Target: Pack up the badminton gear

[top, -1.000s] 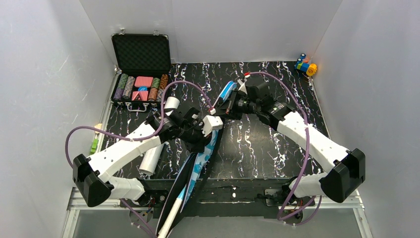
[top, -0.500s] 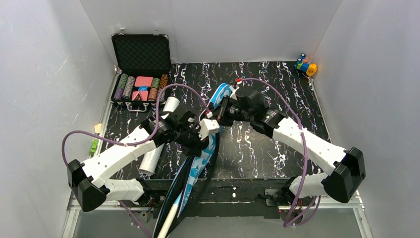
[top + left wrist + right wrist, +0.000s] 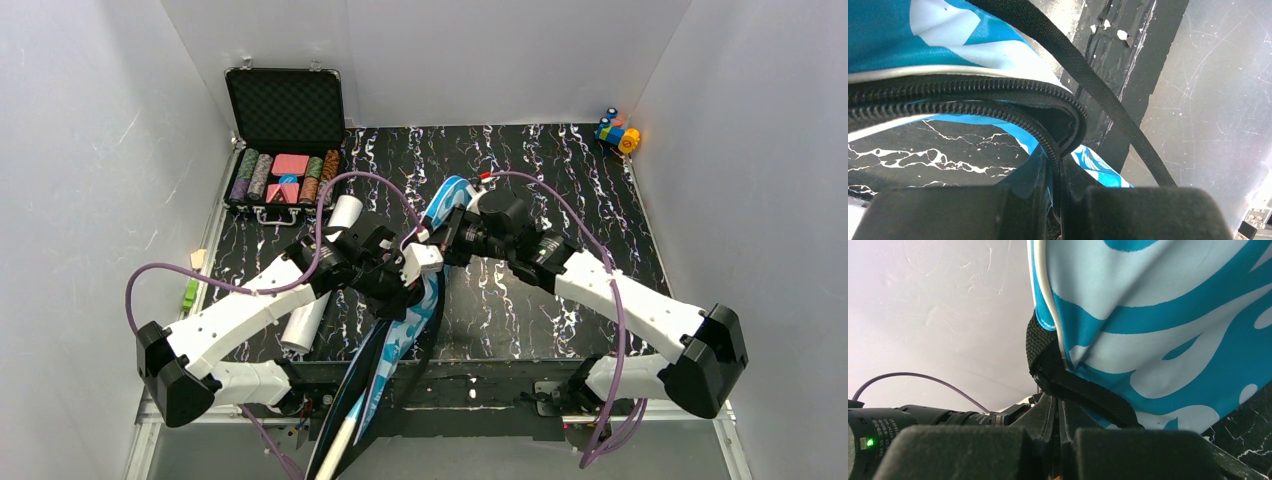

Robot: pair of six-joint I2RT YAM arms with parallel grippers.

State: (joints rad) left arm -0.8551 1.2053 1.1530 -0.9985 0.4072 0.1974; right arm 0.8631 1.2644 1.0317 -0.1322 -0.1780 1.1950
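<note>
Drawn a little left and nearer since a second ago: far tip of the blue bag (image 3: 447,196), together with the right hand (image 3: 448,235) gripping it. Beneath everything, a black marbled table (image 3: 540,290). Bag stretched lengthwise down the table's middle, far end lifted clear, near end hanging past the front edge; likely held taut between two grips to keep the opening straight for zipping. Clenched on the bag's zippered edge (image 3: 998,95) about midway along: left hand (image 3: 402,292), the black teeth running between its fingers. Right hand likewise clenched, on the black strap (image 3: 1048,365) at the loop sewn to the bag's tip. Long white tube (image 3: 305,322) lying on the table just left of the bag, not yet packed. White racket handle (image 3: 338,447) poking from the near end, so apparently a racket already inside. No shuttlecocks in sight.
</note>
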